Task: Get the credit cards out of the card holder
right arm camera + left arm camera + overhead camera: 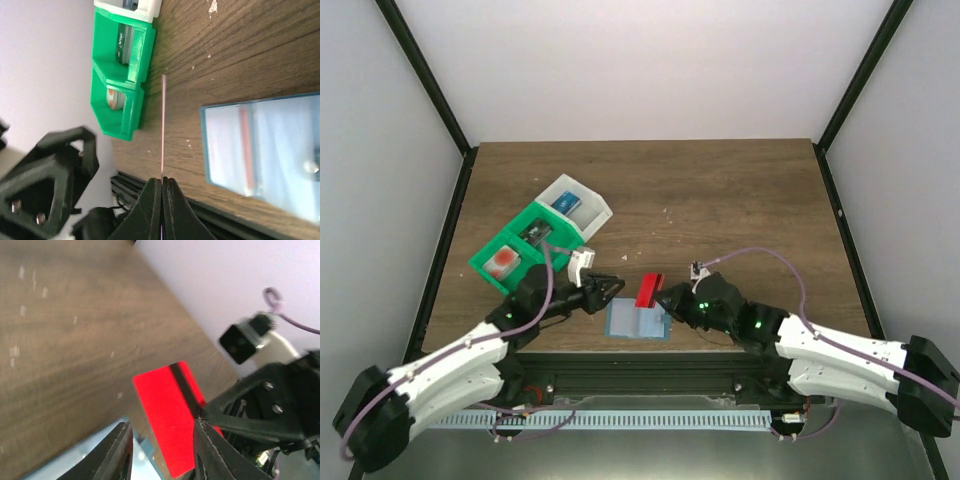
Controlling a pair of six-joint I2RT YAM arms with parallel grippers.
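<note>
The card holder (638, 321) lies open and flat near the table's front edge, with pale inner pockets (265, 150). A red reflection of a credit card (243, 145) shows on one pocket. My right gripper (663, 297) is shut on the edge of that credit card (648, 290), held upright just above the holder. This card is red with a black stripe (167, 415) and appears edge-on in the right wrist view (163, 120). My left gripper (615, 288) is open just left of this card, its fingers (117, 450) apart but not yet around it.
A green-and-white compartment tray (525, 250) stands at the back left with small items in its bins, one with a red spot (503, 262). Black frame rails run along the table's sides and front edge (200, 210).
</note>
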